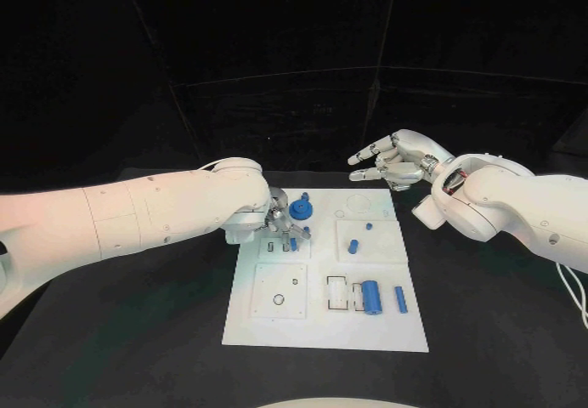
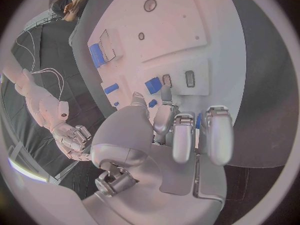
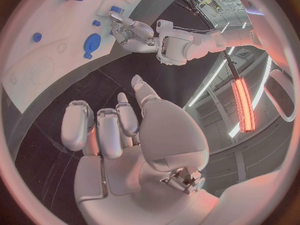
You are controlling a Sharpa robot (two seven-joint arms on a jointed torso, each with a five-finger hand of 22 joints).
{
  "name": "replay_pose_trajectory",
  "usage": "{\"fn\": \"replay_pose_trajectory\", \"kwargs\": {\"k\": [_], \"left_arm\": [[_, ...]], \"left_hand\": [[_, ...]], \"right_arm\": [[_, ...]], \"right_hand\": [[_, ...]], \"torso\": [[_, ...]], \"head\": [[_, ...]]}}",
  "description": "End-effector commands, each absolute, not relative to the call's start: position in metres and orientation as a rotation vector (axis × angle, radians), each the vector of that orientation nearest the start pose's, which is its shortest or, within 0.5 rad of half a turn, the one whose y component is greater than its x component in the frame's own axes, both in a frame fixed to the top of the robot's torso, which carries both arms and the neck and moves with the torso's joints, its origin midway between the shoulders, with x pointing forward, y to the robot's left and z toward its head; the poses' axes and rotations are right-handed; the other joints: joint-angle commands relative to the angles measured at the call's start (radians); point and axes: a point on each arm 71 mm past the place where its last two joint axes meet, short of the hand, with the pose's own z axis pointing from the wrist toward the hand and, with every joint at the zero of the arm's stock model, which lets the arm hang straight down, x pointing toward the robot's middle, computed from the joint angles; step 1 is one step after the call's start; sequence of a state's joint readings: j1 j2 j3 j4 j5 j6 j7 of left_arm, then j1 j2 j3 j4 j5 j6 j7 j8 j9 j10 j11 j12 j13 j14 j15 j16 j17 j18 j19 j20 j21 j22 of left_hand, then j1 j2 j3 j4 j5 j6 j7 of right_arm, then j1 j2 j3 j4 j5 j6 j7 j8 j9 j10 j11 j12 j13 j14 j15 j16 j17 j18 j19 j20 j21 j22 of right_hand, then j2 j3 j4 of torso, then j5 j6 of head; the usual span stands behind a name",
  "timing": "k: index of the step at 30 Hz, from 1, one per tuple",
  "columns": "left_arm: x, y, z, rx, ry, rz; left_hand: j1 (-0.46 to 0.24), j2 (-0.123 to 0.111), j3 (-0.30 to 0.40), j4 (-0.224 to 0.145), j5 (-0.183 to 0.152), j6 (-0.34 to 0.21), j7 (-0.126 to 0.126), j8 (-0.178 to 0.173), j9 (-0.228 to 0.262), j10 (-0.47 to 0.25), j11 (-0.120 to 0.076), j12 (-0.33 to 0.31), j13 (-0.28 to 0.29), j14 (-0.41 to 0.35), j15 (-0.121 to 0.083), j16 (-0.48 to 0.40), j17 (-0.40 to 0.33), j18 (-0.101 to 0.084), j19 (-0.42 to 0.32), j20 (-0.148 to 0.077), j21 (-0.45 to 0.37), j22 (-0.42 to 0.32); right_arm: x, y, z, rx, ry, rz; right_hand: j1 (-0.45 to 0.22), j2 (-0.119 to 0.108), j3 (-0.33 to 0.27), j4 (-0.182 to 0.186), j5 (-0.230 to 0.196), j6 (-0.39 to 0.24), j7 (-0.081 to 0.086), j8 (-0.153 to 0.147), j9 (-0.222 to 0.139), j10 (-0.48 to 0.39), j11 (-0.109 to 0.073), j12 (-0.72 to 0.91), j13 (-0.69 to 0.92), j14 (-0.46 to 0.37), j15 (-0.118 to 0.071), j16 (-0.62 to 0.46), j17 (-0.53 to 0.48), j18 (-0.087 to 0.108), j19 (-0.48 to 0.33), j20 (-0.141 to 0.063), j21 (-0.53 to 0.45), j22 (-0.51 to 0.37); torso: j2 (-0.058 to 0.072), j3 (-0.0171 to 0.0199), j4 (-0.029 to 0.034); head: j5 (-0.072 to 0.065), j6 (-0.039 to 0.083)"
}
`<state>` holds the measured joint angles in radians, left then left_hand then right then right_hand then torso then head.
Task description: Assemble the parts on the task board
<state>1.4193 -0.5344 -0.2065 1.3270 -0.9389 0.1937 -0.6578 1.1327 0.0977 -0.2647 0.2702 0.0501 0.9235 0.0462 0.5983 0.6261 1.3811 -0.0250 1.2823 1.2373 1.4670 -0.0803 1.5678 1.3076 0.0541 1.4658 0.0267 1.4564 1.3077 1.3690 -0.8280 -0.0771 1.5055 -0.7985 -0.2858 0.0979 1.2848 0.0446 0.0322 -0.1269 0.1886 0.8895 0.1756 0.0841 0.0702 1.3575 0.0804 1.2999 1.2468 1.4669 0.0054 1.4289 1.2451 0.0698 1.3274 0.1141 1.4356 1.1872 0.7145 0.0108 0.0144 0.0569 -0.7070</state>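
Observation:
The white task board (image 1: 325, 327) lies in the middle of the black table. My left hand (image 1: 272, 223) is low over its far left section, fingers curled down beside a round blue gear-like part (image 1: 302, 210) and a small blue part (image 1: 294, 245) by the slots. In the left wrist view its fingertips (image 2: 165, 94) sit right at that small blue part (image 2: 153, 85); whether they grip it is hidden. My right hand (image 1: 392, 160) hovers beyond the board's far edge, fingers apart and holding nothing. In the right wrist view it (image 3: 119, 130) is well above the board (image 3: 37, 75).
More blue parts lie on the board: two small pieces (image 1: 352, 246) in the far right section, and a block (image 1: 371, 297) and a cylinder (image 1: 399, 298) at the near right. A white panel with holes (image 1: 279, 291) fills the near left section. Black table surrounds the board.

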Motion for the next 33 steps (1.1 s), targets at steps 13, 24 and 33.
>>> {"fn": "replay_pose_trajectory", "kwargs": {"k": [13,24,33], "left_arm": [[0.5159,0.1237,-0.1897,-0.033,2.412,-0.259],[0.5144,0.1207,-0.1894,-0.029,2.408,-0.271],[0.5139,0.1198,-0.1889,-0.036,2.396,-0.286]], "left_hand": [[0.054,0.009,0.004,-0.03,-0.002,-0.014,-0.001,0.016,0.023,-0.008,0.0,0.0,0.001,0.104,-0.006,0.003,0.263,-0.01,0.028,-0.005,-0.002,0.04],[0.135,0.04,0.062,-0.088,-0.002,-0.029,-0.001,0.02,0.043,-0.011,-0.001,-0.005,-0.003,0.104,-0.006,0.003,0.263,-0.009,0.026,-0.005,-0.005,0.036],[0.203,0.08,0.144,-0.131,-0.001,-0.047,-0.007,0.003,0.045,-0.019,-0.007,-0.015,-0.009,0.104,-0.011,0.003,0.263,-0.007,0.022,-0.009,-0.011,0.027]], "right_arm": [[0.5111,-0.1946,-0.1156,0.269,1.642,1.095],[0.5136,-0.1944,-0.1165,0.271,1.646,1.09],[0.5153,-0.1936,-0.1175,0.262,1.656,1.079]], "right_hand": [[0.008,0.004,0.001,-0.008,0.007,0.003,-0.003,0.006,0.0,-0.008,0.001,-0.007,-0.004,0.038,0.0,-0.008,-0.002,0.012,-0.008,0.002,-0.007,-0.004],[0.011,0.005,0.001,-0.012,0.012,0.001,-0.003,0.005,0.0,-0.011,0.001,-0.011,-0.007,0.037,0.0,-0.01,-0.005,0.013,-0.01,0.002,-0.009,-0.009],[0.013,0.005,0.001,-0.015,0.013,0.001,-0.003,0.005,0.0,-0.012,0.001,-0.013,-0.01,0.037,-0.001,-0.011,-0.008,0.013,-0.012,0.002,-0.01,-0.011]], "torso": [[0.0,0.0001,0.0004],[0.0,0.0007,-0.0006],[0.0,0.0,0.0001]], "head": [[0.001,-0.004],[0.001,-0.01],[0.002,-0.012]]}}
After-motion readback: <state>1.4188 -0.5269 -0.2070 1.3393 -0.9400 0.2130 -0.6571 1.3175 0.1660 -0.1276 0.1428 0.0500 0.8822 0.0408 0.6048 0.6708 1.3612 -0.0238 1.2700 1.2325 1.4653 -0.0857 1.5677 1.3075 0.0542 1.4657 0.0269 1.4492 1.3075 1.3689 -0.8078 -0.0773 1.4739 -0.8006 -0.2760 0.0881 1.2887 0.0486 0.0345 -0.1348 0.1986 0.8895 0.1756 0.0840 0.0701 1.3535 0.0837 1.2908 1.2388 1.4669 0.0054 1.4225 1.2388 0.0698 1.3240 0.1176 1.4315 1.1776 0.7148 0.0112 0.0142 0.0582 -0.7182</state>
